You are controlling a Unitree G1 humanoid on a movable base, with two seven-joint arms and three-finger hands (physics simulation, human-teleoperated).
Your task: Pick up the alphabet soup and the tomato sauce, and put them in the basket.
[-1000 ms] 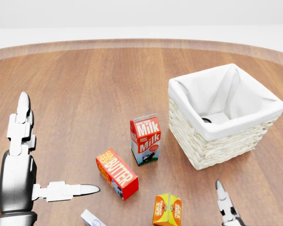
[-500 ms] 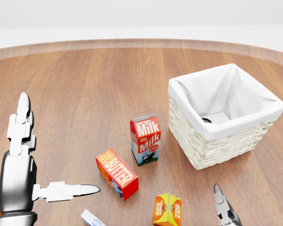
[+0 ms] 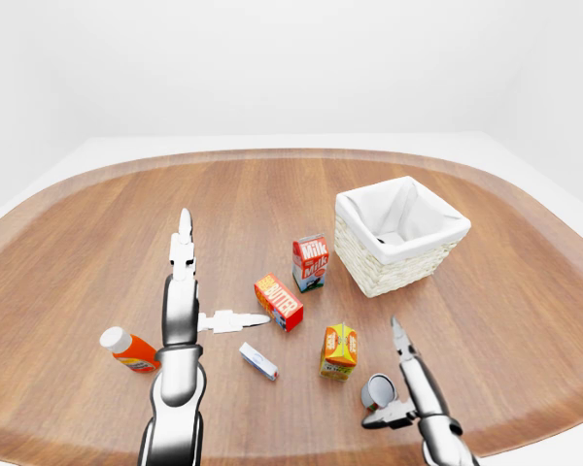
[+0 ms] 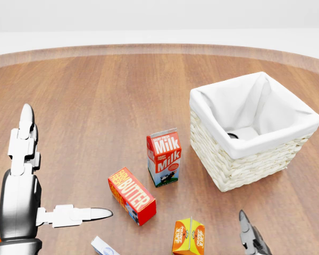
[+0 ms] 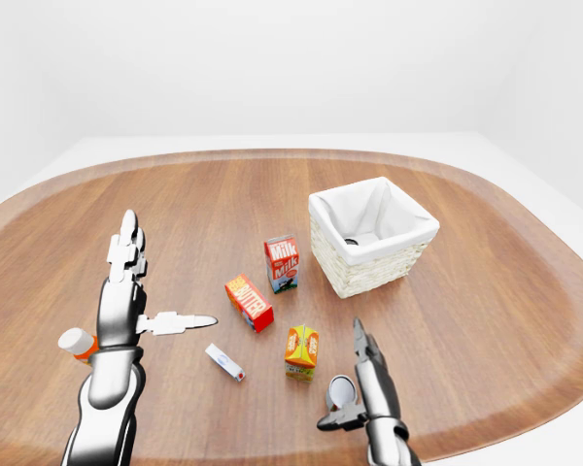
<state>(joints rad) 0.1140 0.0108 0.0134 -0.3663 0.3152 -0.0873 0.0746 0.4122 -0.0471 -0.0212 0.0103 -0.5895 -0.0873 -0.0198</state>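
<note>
Currently, items listed left to right in the left-eye view:
Left hand (image 3: 180, 316): fingers spread, released, holding nothing; far from the can.
Can (image 3: 376, 391): upright on the surface, lid toward camera; label unreadable, probably a task can.
Right hand (image 3: 410, 388): fingers released, straddling the can; nearer hand by far.
Basket (image 3: 401, 254): up and right of the can; one round item already inside.
</note>
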